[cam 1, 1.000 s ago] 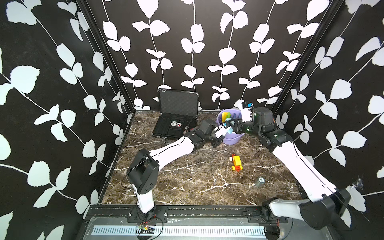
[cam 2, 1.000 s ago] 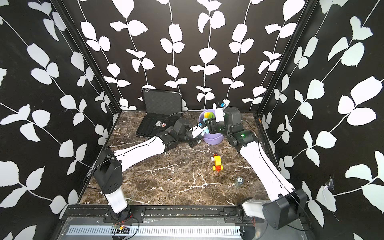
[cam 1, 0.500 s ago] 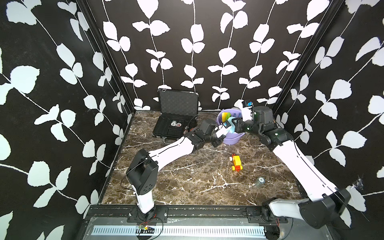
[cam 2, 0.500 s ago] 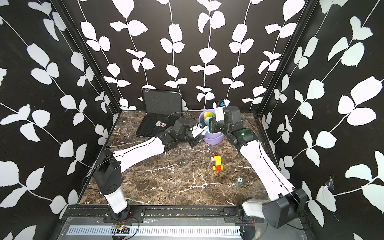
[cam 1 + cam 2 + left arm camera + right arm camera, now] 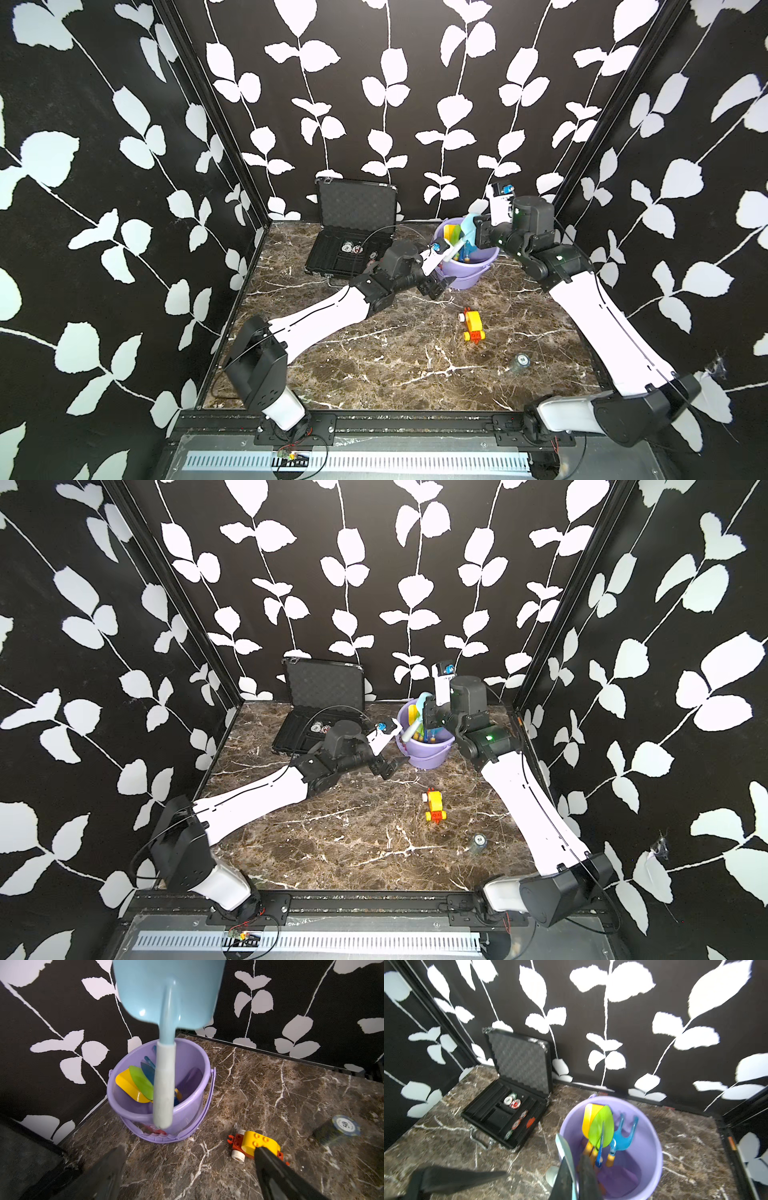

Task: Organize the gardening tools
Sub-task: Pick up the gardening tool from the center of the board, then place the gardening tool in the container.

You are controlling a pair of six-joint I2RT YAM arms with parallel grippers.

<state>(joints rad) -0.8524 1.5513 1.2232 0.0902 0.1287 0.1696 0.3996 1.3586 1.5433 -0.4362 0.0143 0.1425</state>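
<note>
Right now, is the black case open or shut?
Open. The black case has its lid raised upright, and round chips show inside its tray.

The light-blue shovel (image 5: 168, 995) has its blade tip out of frame in the left wrist view.

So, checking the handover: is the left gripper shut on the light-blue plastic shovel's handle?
No: the left gripper stands wide open, clear of the handle of the light-blue plastic shovel.

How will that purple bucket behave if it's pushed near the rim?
Probably light: the purple bucket looks like thin plastic holding only small toy tools. Pushed high, it may tip rather than slide, since it narrows toward its base. Its handle hangs loose and would likely swing.
</note>
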